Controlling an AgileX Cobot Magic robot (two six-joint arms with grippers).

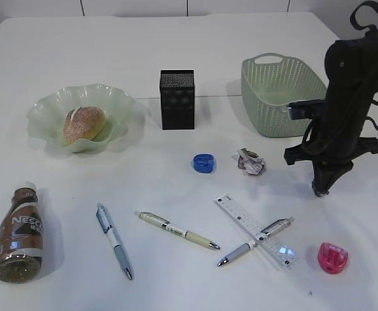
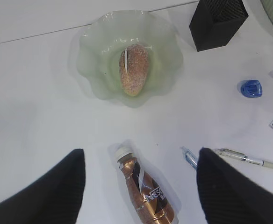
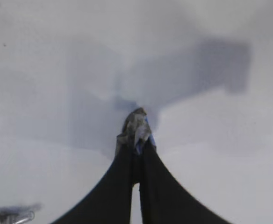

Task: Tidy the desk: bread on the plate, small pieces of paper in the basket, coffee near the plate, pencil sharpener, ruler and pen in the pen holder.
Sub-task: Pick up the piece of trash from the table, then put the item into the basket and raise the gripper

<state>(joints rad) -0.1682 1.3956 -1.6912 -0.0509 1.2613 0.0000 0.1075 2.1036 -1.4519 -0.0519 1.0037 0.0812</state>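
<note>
- Bread [image 1: 83,124]: brown, sugar-dusted bun with a pale slit along it, lying in the wavy pale-green plate [image 1: 121,103] at rear left.
- Coffee [image 1: 19,236]: brown bottle with white cap, on its side at front left, well apart from the plate; cap end faces the plate.
- Left gripper [image 2: 141,186]: hovering above the coffee, jaws spread wide, nothing between them.
- Right gripper [image 3: 136,149]: down at the table on the right, jaws pinched together on a small crumpled grey-blue paper scrap [image 3: 136,127] that pokes out beyond the tips.
- Paper ball [image 1: 250,161]: second crumpled piece, whitish with dark print, lying loose in front of the basket [image 1: 266,103], beside the blue sharpener [image 1: 204,162].
- Basket: pale-green weave, rear right, just behind the right arm.
- Holder [image 1: 177,99]: black square box, upright, between plate and basket.
- Pink sharpener [image 1: 333,257]: front right, near the ruler's end.
- Ruler [image 1: 241,221]: clear, lying diagonal, a grey pen [image 1: 237,252] crossing it.
- Cream pen [image 1: 176,229] and blue-white pen [image 1: 114,240]: flat on the table, front centre, apart from each other.
</note>
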